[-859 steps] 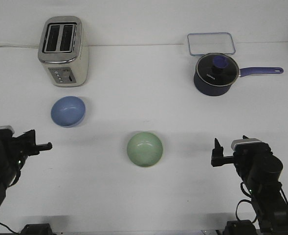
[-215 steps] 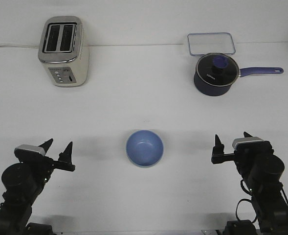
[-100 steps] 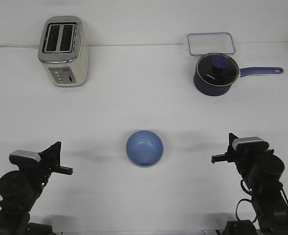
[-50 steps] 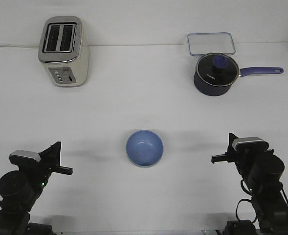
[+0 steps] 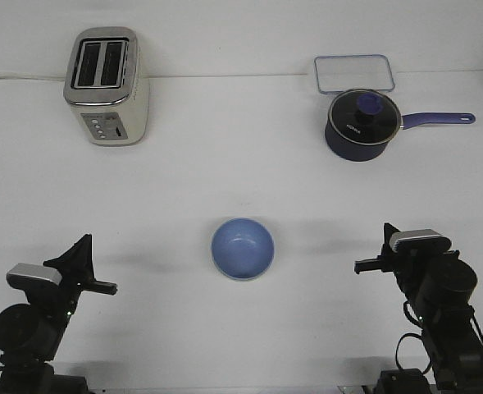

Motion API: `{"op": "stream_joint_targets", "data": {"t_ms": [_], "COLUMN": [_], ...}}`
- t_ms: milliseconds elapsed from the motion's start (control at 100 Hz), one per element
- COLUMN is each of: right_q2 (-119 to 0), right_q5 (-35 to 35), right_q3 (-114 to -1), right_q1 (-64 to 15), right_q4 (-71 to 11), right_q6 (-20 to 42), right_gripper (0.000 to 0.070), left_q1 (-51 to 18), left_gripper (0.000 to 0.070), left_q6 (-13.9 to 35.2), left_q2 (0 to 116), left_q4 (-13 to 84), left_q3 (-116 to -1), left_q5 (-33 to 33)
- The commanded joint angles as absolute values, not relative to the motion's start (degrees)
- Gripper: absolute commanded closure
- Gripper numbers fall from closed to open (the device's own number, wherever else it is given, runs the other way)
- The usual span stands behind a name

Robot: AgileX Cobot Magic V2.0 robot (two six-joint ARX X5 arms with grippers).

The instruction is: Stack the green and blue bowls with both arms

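Observation:
The periwinkle blue bowl (image 5: 242, 248) sits upright at the middle of the white table (image 5: 241, 164). The pale green bowl does not show; the blue bowl stands on the spot where the green one stood. My left gripper (image 5: 83, 245) is high over the table at the near left, its fingers together and empty, well left of the bowl. My right gripper (image 5: 386, 232) is high over the table at the near right, its fingers together and empty, well right of the bowl. Neither gripper touches the bowl.
A silver toaster (image 5: 107, 86) stands at the far left. A dark navy saucepan (image 5: 362, 125) with a purple handle stands at the far right, with a clear rectangular lid (image 5: 353, 72) behind it.
The blue bowl has gone from the left onto the green bowl's place. Both grippers' fingers have closed since two seconds ago. The left arm has just drawn back a little, down and left.

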State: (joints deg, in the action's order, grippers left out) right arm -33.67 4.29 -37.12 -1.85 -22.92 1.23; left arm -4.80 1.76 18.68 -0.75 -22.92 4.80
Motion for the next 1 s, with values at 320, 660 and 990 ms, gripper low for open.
{"op": "stream_joint_targets", "data": {"t_ms": [320,660,990], "right_q2": [-33.78,-33.78,-33.8], "right_q5": [4.25,4.25,4.25], "right_q3": [-37.43,-37.43,-37.43], "right_q1": [-1.96,-1.96,-1.96], "right_q4": [-22.28,-22.2,-22.2], "right_q6": [0.58,0.58,0.58], "right_gripper": [0.07,0.07,0.07], "left_q1": [-0.23,-0.23,-0.21], "left_gripper": [0.0689,0.0688,0.0688], "left_q6": [0.71,1.28,1.13], "left_q2": [-0.08,0.16,0.16], "left_q4": [-4.56,-10.7,-13.04], "left_q3": [-7.49,-2.11,-0.8], "left_q5": [4.62,4.62,4.45]}}
